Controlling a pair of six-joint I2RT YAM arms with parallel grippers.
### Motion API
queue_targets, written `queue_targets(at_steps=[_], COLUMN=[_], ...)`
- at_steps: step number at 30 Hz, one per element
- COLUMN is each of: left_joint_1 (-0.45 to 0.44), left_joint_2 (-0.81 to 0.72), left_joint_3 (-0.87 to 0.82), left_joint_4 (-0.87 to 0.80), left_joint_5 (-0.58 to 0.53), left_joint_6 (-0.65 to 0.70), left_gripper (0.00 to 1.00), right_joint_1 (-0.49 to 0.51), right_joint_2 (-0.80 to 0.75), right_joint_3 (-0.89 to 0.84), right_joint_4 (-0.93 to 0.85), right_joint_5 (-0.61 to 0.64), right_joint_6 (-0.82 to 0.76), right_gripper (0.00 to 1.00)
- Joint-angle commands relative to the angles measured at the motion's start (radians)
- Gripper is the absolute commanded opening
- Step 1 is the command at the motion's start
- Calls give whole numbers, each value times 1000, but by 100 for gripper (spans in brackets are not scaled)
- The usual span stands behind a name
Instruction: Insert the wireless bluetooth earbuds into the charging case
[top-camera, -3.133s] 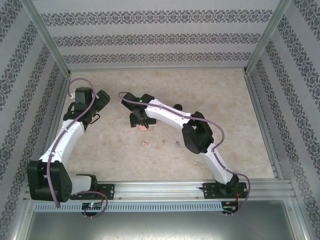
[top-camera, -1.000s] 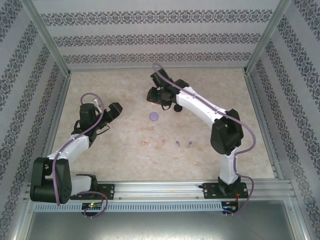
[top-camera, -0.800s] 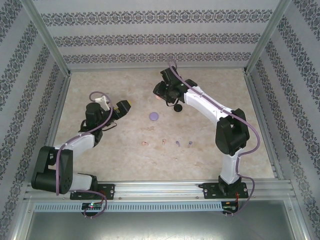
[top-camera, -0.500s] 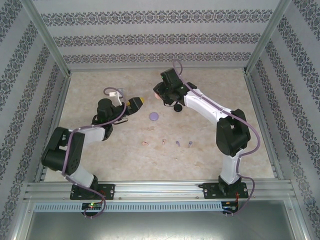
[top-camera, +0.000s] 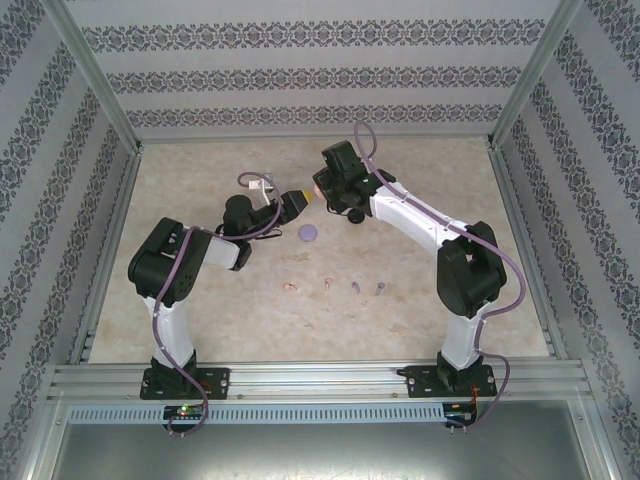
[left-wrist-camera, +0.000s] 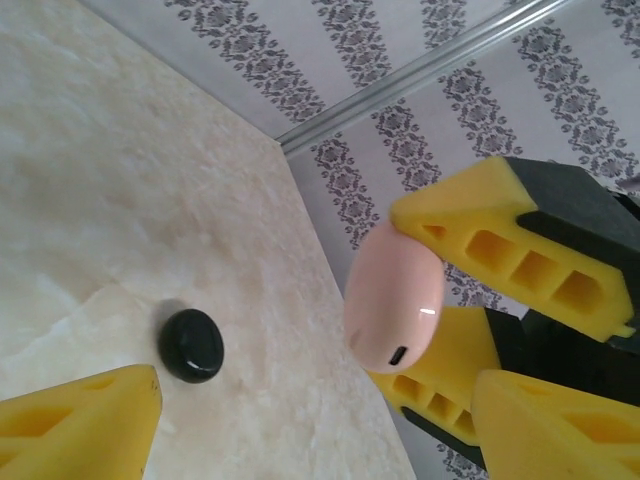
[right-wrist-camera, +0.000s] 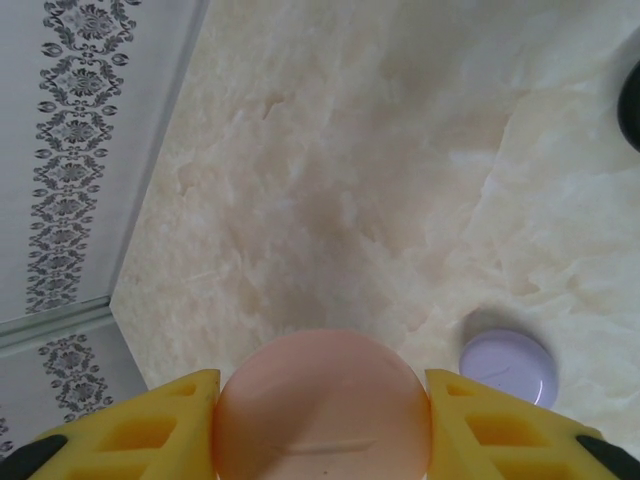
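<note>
Grip on the pink case (right-wrist-camera: 322, 425) from the right gripper (right-wrist-camera: 322, 385), far centre; left gripper (left-wrist-camera: 315, 395) gapes wide alongside.

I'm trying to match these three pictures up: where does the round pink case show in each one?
Top external: the pink case is at the far middle of the table, at the tip of the right gripper.
Left wrist: right of centre, held off the table.
Right wrist: bottom centre.
Shared landmark: the yellow fingers clamping it.
</note>
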Motion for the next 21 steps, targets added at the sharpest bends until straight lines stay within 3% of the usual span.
queue_targets(at_steps=[1, 21], left_joint_1=[-17, -55], left_joint_2=[-7, 33], left_joint_3=[32, 114], left_joint_4=[35, -25], left_joint_5=[15, 2], left_joint_6=[39, 86], left_gripper=[77, 54], right_joint_1=[4, 9], right_joint_2=[-34, -40], right_joint_3=[-7, -38], right_joint_4=[22, 62], right_joint_5=[5, -38], right_joint_6=[18, 25], right_gripper=[43, 43])
